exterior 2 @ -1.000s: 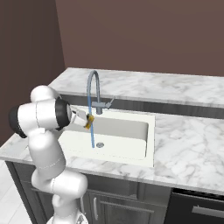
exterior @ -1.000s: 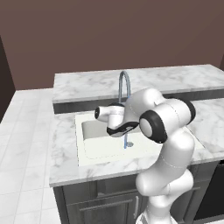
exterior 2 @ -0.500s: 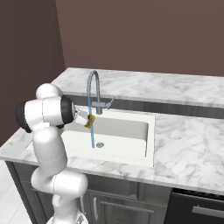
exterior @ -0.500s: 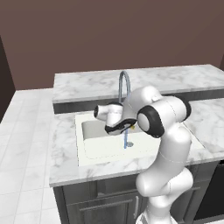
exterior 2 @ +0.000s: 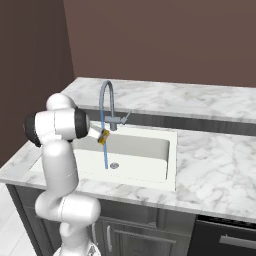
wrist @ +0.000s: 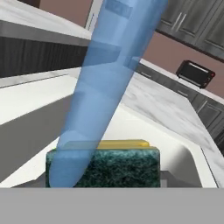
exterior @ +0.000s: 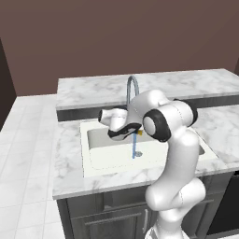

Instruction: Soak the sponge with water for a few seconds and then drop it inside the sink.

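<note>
The sponge point(wrist: 127, 168), yellow with a dark green face, fills the bottom of the hand view, pinched in my gripper point(exterior 2: 101, 136), which is shut on it. In the base views the sponge point(exterior 2: 104, 138) point(exterior: 138, 132) hangs above the left part of the sink point(exterior 2: 159, 159) point(exterior: 100, 161), just under the faucet spout. The water point(exterior 2: 105, 156) point(exterior: 134, 147) point(wrist: 107, 87) runs as a thin blue stream past the sponge's edge down to the basin floor beside the round grey drain point(exterior 2: 114, 165).
The curved grey faucet point(exterior 2: 107, 100) point(exterior: 132, 88) rises behind the basin, its lever pointing right. Marble counter point(exterior 2: 215, 160) surrounds the sink, with a raised marble ledge point(exterior: 93, 91) behind it. My own arm's elbow point(exterior: 161, 122) looms over the basin's right half.
The arm's upper joints have shifted slightly. The sponge stays held at the water stream under the spout.
</note>
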Controlling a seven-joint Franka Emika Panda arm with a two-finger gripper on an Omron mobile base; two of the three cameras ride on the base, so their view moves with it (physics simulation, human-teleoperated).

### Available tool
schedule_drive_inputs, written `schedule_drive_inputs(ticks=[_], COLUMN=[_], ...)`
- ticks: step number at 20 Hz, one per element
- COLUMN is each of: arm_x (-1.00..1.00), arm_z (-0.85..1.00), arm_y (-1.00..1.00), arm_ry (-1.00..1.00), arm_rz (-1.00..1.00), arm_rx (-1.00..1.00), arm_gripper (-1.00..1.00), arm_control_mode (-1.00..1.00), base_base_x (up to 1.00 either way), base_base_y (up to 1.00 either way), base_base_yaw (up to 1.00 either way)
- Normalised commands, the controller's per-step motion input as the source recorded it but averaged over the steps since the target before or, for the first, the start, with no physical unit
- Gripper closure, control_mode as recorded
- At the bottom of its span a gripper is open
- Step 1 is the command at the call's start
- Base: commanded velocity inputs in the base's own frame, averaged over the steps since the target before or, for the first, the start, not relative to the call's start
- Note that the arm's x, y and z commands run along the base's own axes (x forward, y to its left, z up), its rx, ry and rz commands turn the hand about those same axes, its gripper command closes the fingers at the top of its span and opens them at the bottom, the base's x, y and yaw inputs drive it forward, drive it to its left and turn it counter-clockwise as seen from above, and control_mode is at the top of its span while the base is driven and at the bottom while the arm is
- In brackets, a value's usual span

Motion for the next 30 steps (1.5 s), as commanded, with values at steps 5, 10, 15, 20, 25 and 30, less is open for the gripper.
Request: schedule_drive_inputs(ticks=[5, 10, 15, 20, 25, 30], arm_x=[0.0, 0.0, 0.01, 0.0, 0.1, 0.16], arm_z=[-0.11, -0.07, -0.03, 0.0, 0.0, 0.0], arm_y=[0.0, 0.01, 0.0, 0.03, 0.0, 0.0], arm_ry=[0.0, -0.02, -0.01, -0.02, 0.0, 0.0], arm_rz=[-0.01, 0.0, 0.0, 0.0, 0.0, 0.0], arm_rx=[-0.09, -0.08, -0.05, -0.05, -0.04, -0.06], arm_gripper=[1.0, 1.0, 1.0, 1.0, 1.0, 1.0], arm_control_mode=[-1.0, -1.0, -1.0, -1.0, -1.0, -1.0], base_base_x=[0.0, 0.0, 0.0, 0.0, 0.0, 0.0], base_base_y=[0.0, 0.0, 0.0, 0.0, 0.0, 0.0], base_base_yaw=[0.0, 0.0, 0.0, 0.0, 0.0, 0.0])
